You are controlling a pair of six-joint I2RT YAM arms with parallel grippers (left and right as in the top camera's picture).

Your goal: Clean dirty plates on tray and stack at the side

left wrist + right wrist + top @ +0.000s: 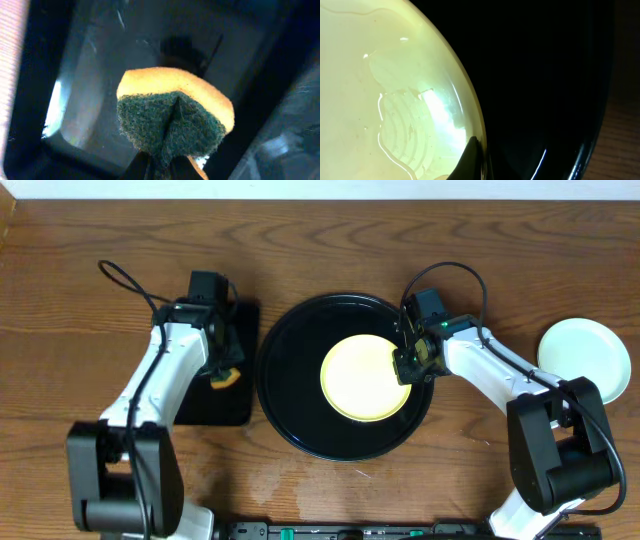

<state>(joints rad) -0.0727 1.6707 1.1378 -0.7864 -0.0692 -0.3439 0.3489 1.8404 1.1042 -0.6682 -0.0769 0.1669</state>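
1. Brown wood-grain tabletop (330, 220) carries everything you are working over.
2. Your right hand (412, 365) has its fingers pressed together at the right rim of the pale yellow plate (365, 378). Whether the rim is caught between them cannot be told.
3. That plate lies flat, face up, right of centre in the round black tray (285, 395). Being round, it has no long axis.
4. Your right arm reaches in from the near right, its forearm slanting left to the tray.
5. Your left hand (225, 370) points down over the rectangular black tray (240, 405), pinching a sponge (226, 377).
6. Only the left wrist view shows you the sponge's green scouring face creased at the pinch, with yellow foam arching behind it.
7. Only the right wrist view shows you wet streaks on the plate and one fingertip (471, 160) at its rim.
8. A mint-white plate (585, 358) sits on the tabletop at your far right, well apart from the round tray.
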